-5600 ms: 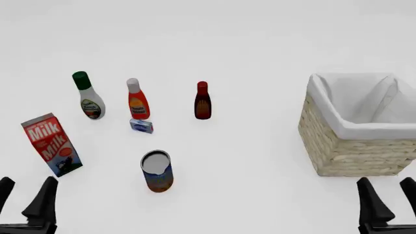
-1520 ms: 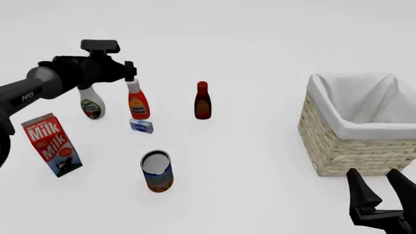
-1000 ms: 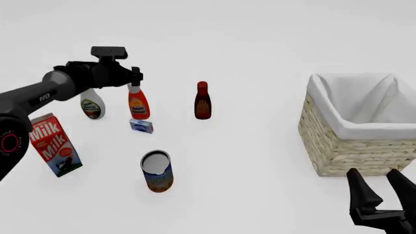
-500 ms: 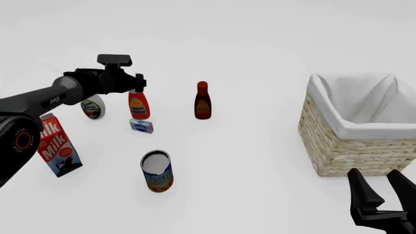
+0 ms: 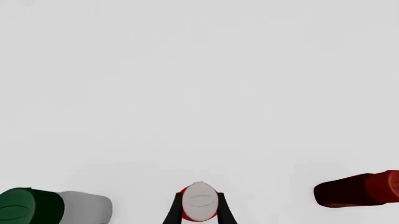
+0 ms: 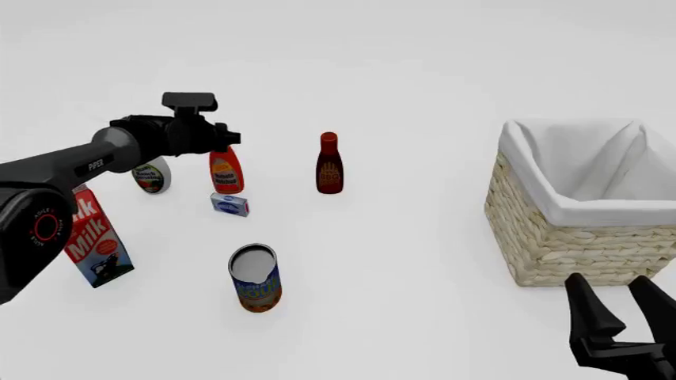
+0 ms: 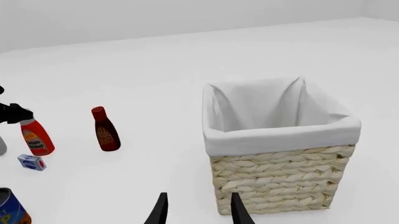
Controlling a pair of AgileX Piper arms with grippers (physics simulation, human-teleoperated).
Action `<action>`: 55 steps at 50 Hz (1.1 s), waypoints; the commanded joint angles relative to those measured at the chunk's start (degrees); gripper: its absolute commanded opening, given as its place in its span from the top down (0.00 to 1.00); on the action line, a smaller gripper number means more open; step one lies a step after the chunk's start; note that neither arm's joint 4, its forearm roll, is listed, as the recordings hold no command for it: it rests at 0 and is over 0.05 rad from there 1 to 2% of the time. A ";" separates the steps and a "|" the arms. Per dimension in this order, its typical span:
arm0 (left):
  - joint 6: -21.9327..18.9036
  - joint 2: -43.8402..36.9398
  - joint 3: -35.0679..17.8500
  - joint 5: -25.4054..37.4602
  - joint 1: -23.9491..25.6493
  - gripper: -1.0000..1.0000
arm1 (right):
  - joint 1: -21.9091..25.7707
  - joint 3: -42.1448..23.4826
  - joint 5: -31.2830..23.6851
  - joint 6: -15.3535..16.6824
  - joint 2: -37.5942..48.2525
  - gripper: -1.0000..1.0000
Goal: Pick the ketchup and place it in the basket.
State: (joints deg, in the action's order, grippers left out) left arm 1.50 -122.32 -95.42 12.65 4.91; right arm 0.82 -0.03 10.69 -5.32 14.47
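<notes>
The ketchup [image 6: 225, 170] stands upright at the back left of the table, a red-orange bottle with a yellowish label. My left gripper [image 6: 220, 142] has come down over its top, hiding the cap in the front view. In the left wrist view the two fingers [image 5: 176, 210] press against either side of the grey-white cap [image 5: 199, 208]. The basket [image 6: 571, 210], wicker with a white liner, sits at the right and holds nothing I can see. My right gripper [image 6: 618, 297] hovers open just in front of the basket [image 7: 281, 130], low at the near edge.
A white bottle with a green cap [image 6: 150, 176] stands just left of the ketchup, and a dark-red bottle [image 6: 329, 165] to its right. A small blue box [image 6: 229, 204] lies in front of the ketchup. Nearer me are a can [image 6: 255, 277] and a milk carton [image 6: 93, 237].
My left arm has lowered slightly over the ketchup's cap in the last second. The right gripper has barely moved.
</notes>
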 commanded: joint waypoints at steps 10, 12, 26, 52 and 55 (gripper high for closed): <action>-1.23 3.39 1.56 -0.73 0.30 1.00 | 0.02 0.00 -0.58 -0.42 -0.91 0.00; -1.48 4.10 1.65 -0.66 0.30 1.00 | -0.01 0.00 -1.14 -0.33 -1.59 0.00; -2.52 6.55 -1.85 1.22 -0.38 1.00 | -0.15 -0.01 -3.03 -0.13 -4.19 0.00; -2.21 17.94 3.10 3.85 0.78 1.00 | 1.80 -1.05 -4.97 7.23 -6.08 0.00; -2.25 20.18 4.54 4.39 1.21 1.00 | 3.06 -2.65 -7.61 7.55 -7.89 0.00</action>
State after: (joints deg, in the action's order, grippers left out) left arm 0.06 -108.00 -93.96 16.08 5.53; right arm 1.68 -0.66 6.33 -1.25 8.94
